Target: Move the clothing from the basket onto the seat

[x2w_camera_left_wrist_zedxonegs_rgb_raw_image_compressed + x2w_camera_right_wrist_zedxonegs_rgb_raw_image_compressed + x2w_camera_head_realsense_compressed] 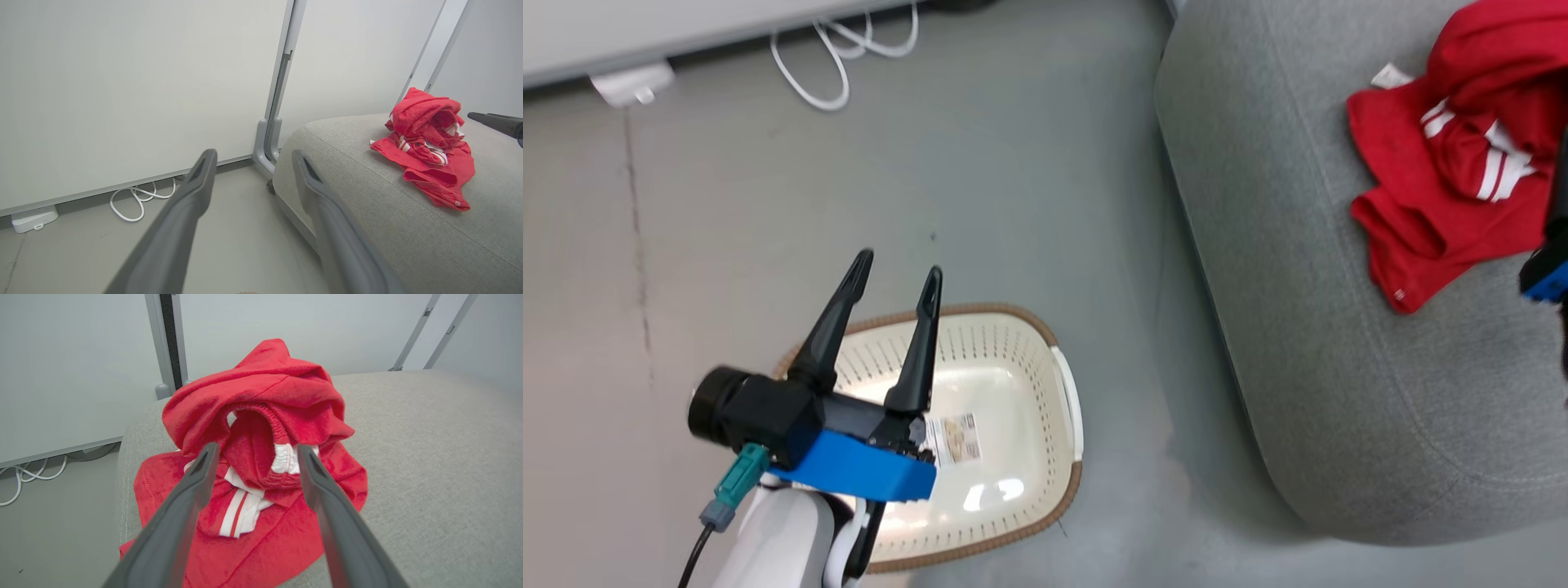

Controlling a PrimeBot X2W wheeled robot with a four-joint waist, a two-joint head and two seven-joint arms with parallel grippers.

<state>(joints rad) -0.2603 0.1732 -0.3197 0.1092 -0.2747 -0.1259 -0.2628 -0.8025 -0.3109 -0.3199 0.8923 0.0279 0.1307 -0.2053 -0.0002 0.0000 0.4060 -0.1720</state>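
Clothing [1445,188] heaped on the seat [1298,343], basket [1021,343] down on the floor.
The red clothing lies crumpled near the grey seat's rounded edge. The right gripper [257,448] points at the heap from close by, fingers spread wide and gripping nothing. The left gripper [898,265] hangs over the basket, also spread wide and holding nothing. The label [953,439] on the basket's bottom is in plain sight.

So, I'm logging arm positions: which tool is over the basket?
The left tool, open and empty above the basket; the right tool, also open, points at the red clothing lying on the seat.
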